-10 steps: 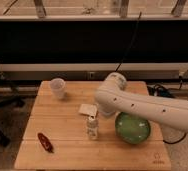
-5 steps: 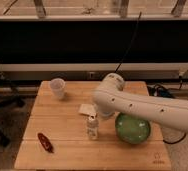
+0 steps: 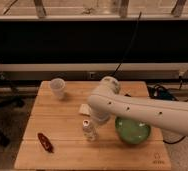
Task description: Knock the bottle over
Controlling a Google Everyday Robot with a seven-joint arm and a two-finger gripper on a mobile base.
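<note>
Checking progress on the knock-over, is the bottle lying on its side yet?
No, the bottle is tilting over to the left on the table, right by the gripper at the arm's end.

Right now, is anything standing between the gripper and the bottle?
Nothing visible. The gripper is up by the top of the tilting bottle, on its right. The cup, red object and green bowl stand apart.

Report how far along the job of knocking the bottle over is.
Done: the white robot arm has reached over the wooden table, and its hand, largely hidden under the arm, sits right beside the small clear plastic bottle with a white cap. In hand: pushing the bottle over. Left: the rest of the tip, since the bottle is leaning but not yet down.
</note>
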